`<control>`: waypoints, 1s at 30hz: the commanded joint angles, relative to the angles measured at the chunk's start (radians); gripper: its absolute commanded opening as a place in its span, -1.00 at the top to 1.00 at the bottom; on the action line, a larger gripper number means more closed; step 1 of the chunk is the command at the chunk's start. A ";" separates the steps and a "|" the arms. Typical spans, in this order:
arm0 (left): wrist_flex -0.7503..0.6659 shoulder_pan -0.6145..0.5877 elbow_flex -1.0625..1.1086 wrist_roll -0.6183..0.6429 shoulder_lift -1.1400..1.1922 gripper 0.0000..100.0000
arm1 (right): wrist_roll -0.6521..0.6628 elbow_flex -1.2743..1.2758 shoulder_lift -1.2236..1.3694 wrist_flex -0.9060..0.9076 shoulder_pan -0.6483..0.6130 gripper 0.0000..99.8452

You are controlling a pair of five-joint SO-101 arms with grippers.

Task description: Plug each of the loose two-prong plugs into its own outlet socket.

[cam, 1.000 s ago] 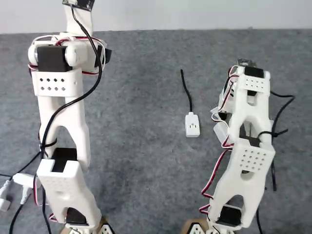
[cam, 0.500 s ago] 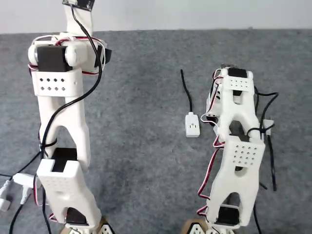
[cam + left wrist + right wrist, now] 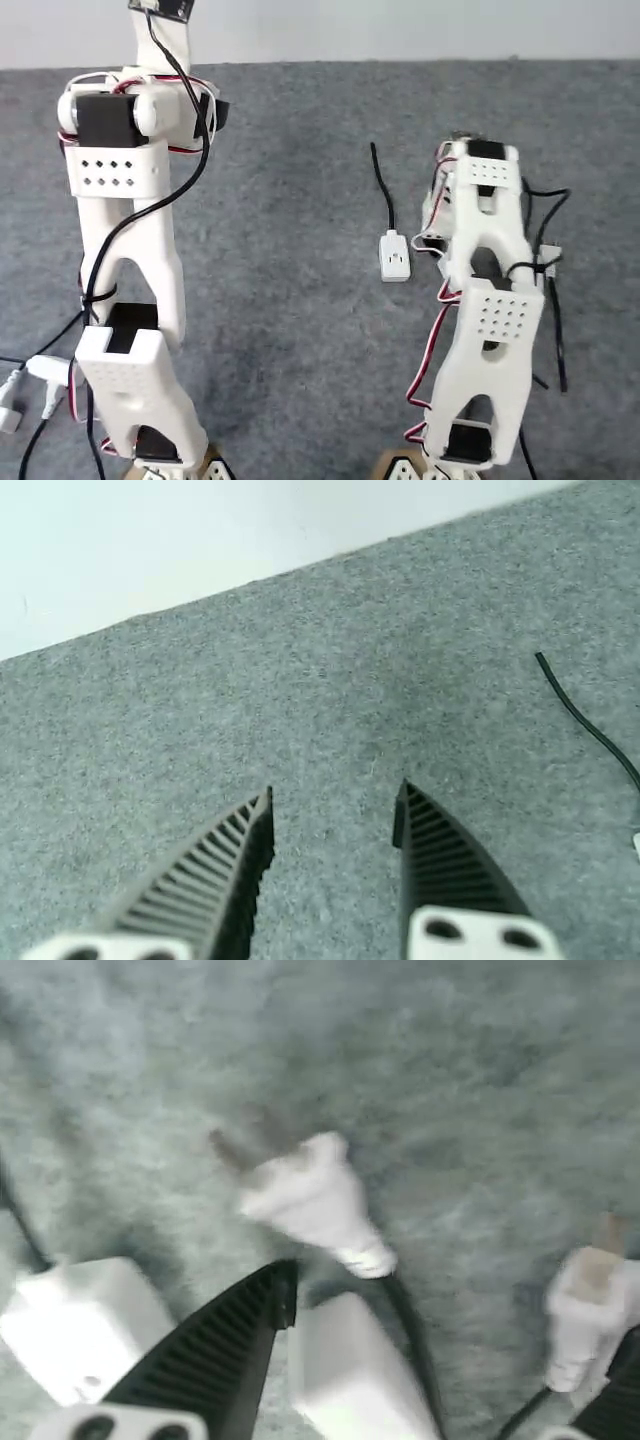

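Observation:
A white outlet socket (image 3: 395, 255) with a black cord (image 3: 383, 185) lies on the grey carpet mid-table. My right arm (image 3: 490, 260) stands just right of it, wrist pointing down. In the right wrist view my right gripper (image 3: 455, 1330) is open just above the carpet. A white two-prong plug (image 3: 310, 1200) lies ahead of its black finger (image 3: 220, 1350). A white block (image 3: 355, 1380) sits between the fingers, a socket block (image 3: 75, 1325) to one side, and a second plug (image 3: 590, 1305) at the other. My left gripper (image 3: 335, 815) hangs open and empty over bare carpet.
The raised left arm (image 3: 125, 250) stands at the table's left. White connectors and cables (image 3: 20, 395) lie at the front left edge. A small white piece (image 3: 548, 256) shows right of the right arm. A pale wall (image 3: 400, 30) borders the carpet at the back.
The right arm swung left towards the outlet socket, uncovering a small white piece on its right, then held still. The left arm has not moved.

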 commanded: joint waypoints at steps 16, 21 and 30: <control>0.003 0.038 -0.013 0.012 -0.017 0.62 | -0.015 -0.012 0.019 0.007 0.062 0.32; 0.003 0.038 -0.013 0.012 -0.017 0.62 | -0.104 -0.012 0.018 0.035 0.053 0.37; 0.003 0.038 -0.013 0.012 -0.017 0.62 | -0.164 -0.011 0.028 0.081 0.068 0.34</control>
